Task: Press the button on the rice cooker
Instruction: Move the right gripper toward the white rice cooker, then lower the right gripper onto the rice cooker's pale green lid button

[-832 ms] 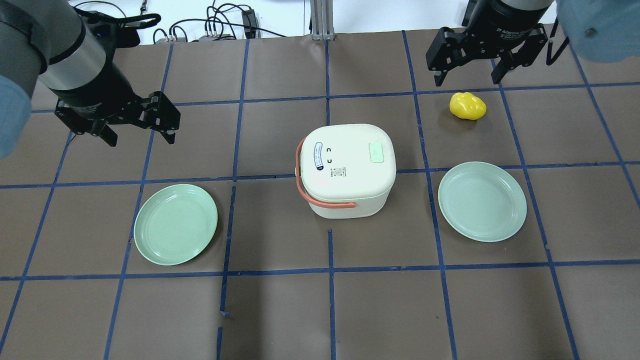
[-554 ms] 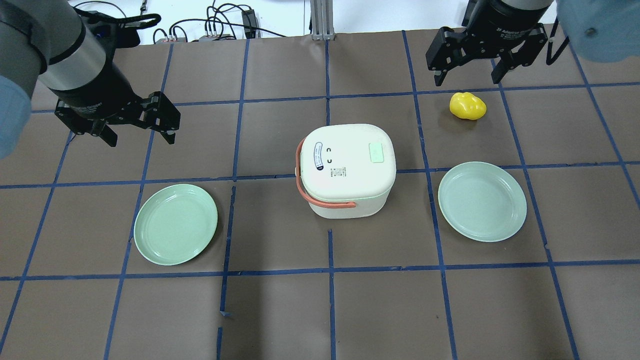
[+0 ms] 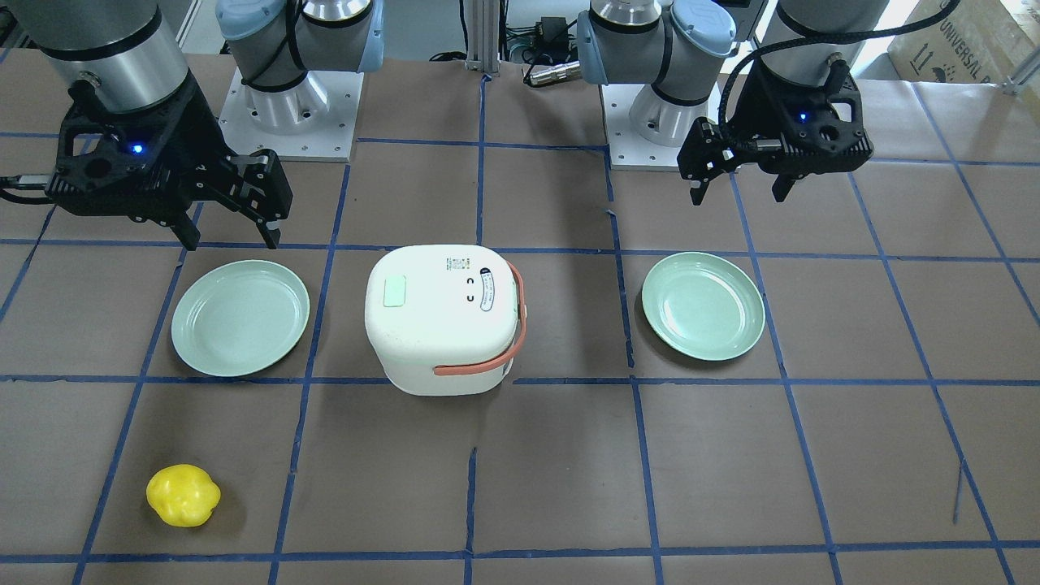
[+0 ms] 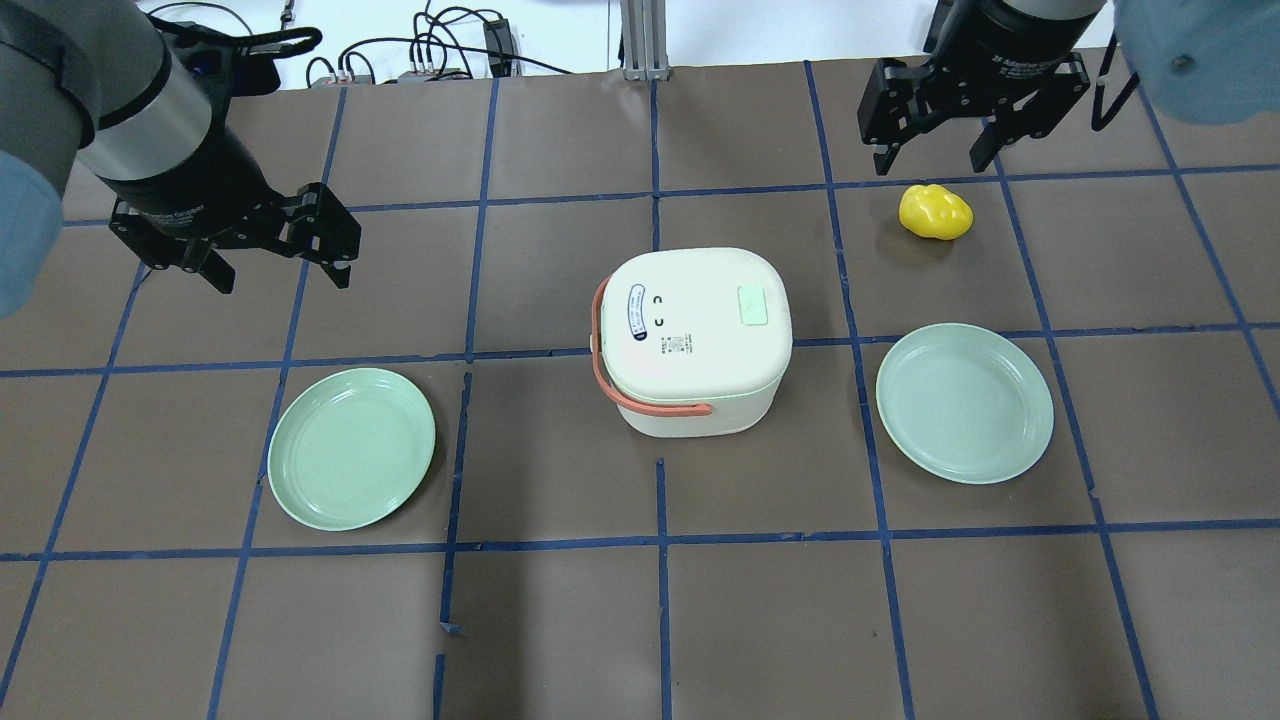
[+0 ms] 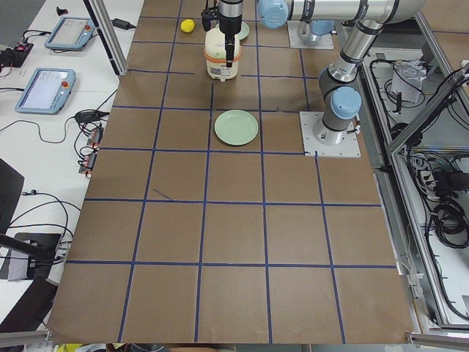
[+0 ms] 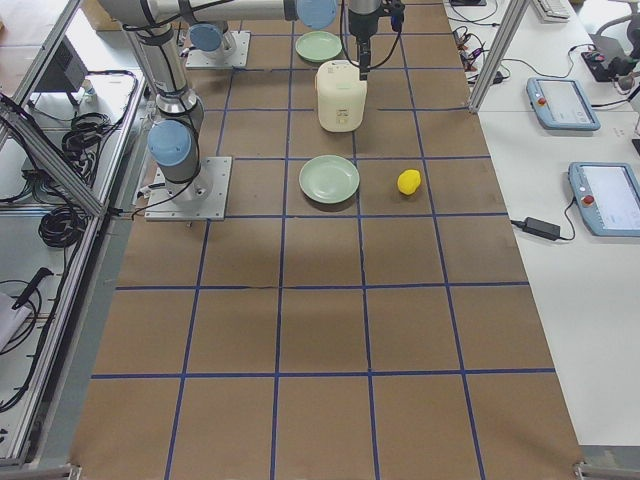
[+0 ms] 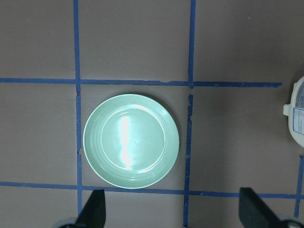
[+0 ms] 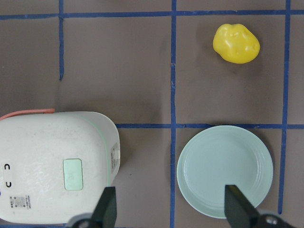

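Observation:
The white rice cooker stands shut at the table's middle, its salmon handle folded down on its left side. A pale green button sits on the lid's right part; it also shows in the right wrist view and the front view. My left gripper is open and empty, high over the table far left of the cooker. My right gripper is open and empty at the far right, beyond the yellow object. Its fingers frame the cooker's right edge and a plate from above.
A green plate lies left of the cooker, below my left gripper. A second green plate lies right of it. A yellow lumpy object sits far right, near my right gripper.
My right gripper has started to close slightly. The left gripper and the cooker have not moved.

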Action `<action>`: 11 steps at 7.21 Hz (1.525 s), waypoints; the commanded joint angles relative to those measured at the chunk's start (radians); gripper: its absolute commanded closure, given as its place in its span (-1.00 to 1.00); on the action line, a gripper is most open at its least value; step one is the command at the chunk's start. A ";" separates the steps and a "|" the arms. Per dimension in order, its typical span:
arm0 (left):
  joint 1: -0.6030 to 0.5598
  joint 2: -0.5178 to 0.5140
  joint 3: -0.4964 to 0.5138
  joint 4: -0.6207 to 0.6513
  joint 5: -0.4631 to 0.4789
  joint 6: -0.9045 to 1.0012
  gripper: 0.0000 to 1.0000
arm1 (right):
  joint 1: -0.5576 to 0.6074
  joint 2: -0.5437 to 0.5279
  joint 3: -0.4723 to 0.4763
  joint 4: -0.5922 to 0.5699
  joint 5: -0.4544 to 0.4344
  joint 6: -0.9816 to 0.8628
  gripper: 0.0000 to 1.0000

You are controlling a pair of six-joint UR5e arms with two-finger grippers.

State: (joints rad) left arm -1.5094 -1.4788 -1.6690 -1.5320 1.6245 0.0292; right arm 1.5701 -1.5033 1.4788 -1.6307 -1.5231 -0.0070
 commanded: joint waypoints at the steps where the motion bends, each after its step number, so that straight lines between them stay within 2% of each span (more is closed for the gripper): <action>1: 0.000 0.000 0.000 0.000 0.000 0.000 -1.00 | 0.001 -0.001 0.005 0.031 0.041 0.002 0.90; 2: 0.000 0.000 0.000 0.000 0.000 0.000 -1.00 | 0.001 -0.003 0.024 0.058 0.101 0.001 0.90; 5: 0.000 0.000 0.000 0.001 0.000 0.000 -1.00 | 0.002 -0.002 0.099 0.035 0.245 -0.011 0.90; 7: 0.000 0.000 0.000 0.001 0.000 0.000 -1.00 | 0.005 0.005 0.141 -0.036 0.311 -0.013 0.90; 11: 0.000 0.000 0.000 0.001 0.000 0.000 -1.00 | 0.005 0.005 0.287 -0.213 0.421 -0.028 0.89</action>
State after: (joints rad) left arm -1.5094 -1.4788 -1.6690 -1.5318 1.6245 0.0291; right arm 1.5753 -1.4977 1.7278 -1.8004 -1.1385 -0.0326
